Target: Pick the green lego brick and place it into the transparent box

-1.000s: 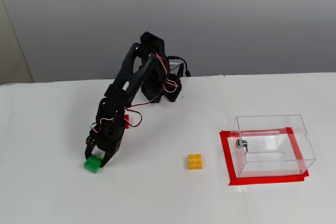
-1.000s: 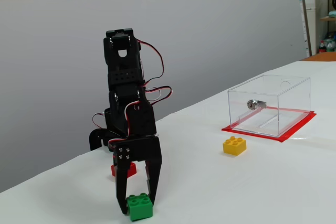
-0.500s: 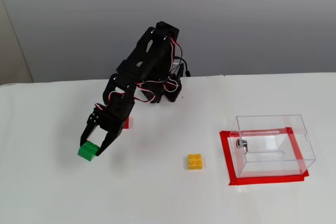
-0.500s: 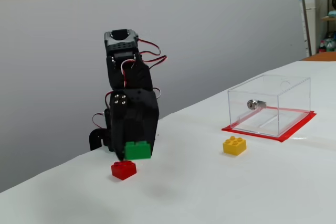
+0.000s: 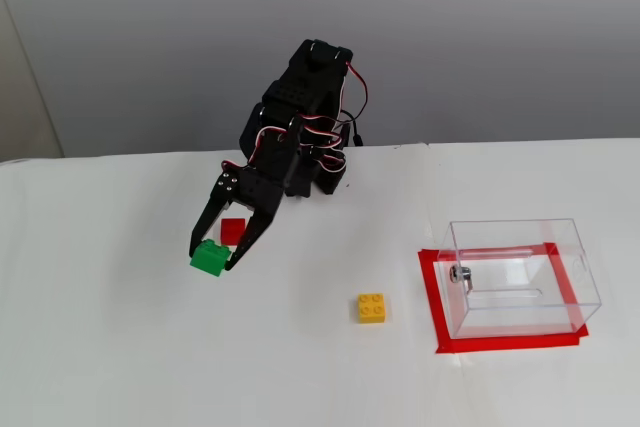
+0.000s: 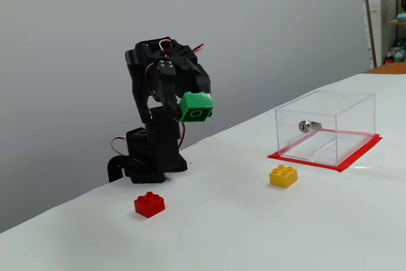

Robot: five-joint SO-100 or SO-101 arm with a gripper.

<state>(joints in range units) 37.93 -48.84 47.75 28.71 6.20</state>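
Observation:
The green lego brick (image 5: 209,258) (image 6: 196,106) is held in the air, well above the white table, with my black gripper (image 5: 214,255) (image 6: 194,106) shut on it. In the side fixed view the brick's underside faces the camera. The transparent box (image 5: 519,276) (image 6: 325,127) stands on a red tape frame at the right in both fixed views, far from the gripper, with a small metal fitting (image 5: 458,273) (image 6: 306,125) on one wall.
A red brick (image 5: 233,231) (image 6: 149,204) lies on the table below the gripper, near the arm's base (image 6: 149,157). A yellow brick (image 5: 371,307) (image 6: 283,176) sits between the arm and the box. The red tape frame (image 5: 436,315) borders the box.
The gripper has lifted the green brick off the table and swung it up and toward the arm's base and the box side; the arm has folded back.

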